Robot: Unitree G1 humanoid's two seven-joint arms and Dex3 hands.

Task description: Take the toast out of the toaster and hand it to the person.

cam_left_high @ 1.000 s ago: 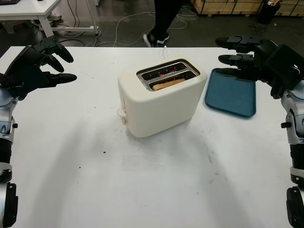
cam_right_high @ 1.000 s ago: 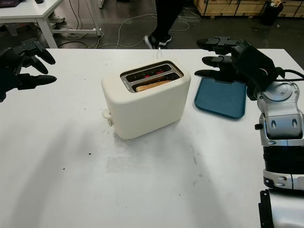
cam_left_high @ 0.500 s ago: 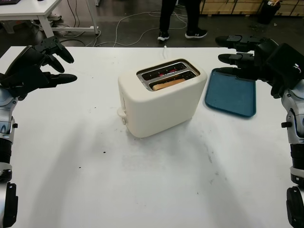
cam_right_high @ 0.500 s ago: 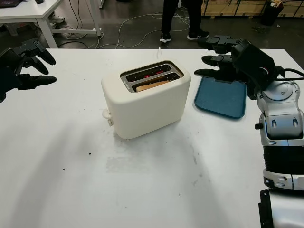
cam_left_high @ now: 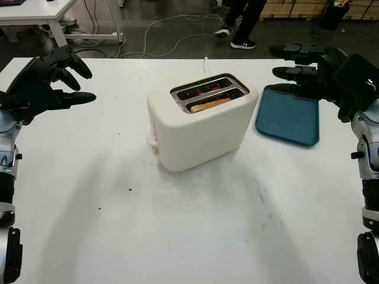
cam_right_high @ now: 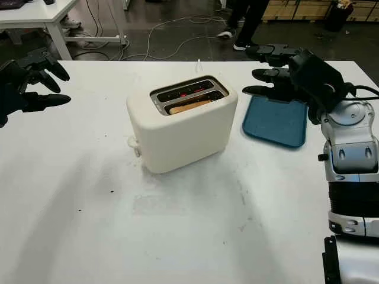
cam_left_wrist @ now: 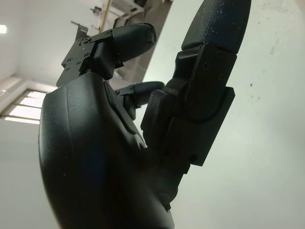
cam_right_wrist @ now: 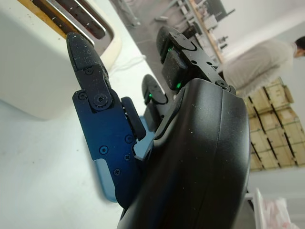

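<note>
Person's legs (cam_left_high: pixel 243 23) shifted right, toast (cam_left_high: pixel 208 105) inside toaster (cam_left_high: pixel 198 121), tray (cam_left_high: pixel 288 120) bare

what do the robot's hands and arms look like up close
Both the left hand and right hand are matte black, with a rounded shell and three blocky, jointed fingers fastened by small screws and ending in grainy rounded tips. Small green lights glow inside the right hand. The forearms are silver-grey with black joint sections.
</note>
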